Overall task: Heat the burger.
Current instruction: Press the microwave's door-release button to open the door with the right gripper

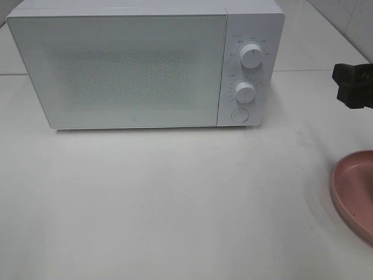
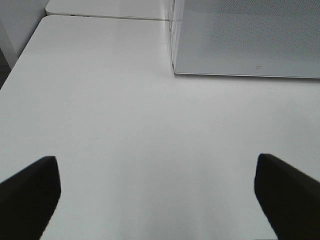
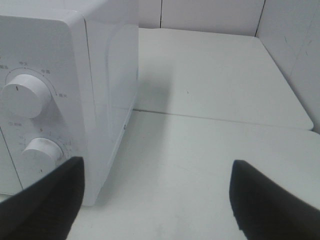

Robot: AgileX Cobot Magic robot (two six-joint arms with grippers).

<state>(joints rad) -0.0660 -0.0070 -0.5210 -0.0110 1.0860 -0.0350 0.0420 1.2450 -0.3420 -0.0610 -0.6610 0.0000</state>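
The burger shows in none of the views. A white microwave (image 1: 134, 64) stands at the back of the table with its door shut; two knobs (image 1: 251, 56) and a round button (image 1: 239, 115) sit on its right panel. It also shows in the left wrist view (image 2: 250, 37) and the right wrist view (image 3: 60, 100). My right gripper (image 1: 353, 87) hangs at the far right, right of the microwave; in its wrist view (image 3: 156, 200) its jaws are wide apart and empty. My left gripper (image 2: 157, 197) is open and empty over bare table in front of the microwave's left corner; it is out of the high view.
A round pink plate (image 1: 355, 192), with nothing on the part that shows, lies at the right edge of the white table (image 1: 175, 204). A second table surface and a tiled wall lie behind the microwave on the right (image 3: 215, 70).
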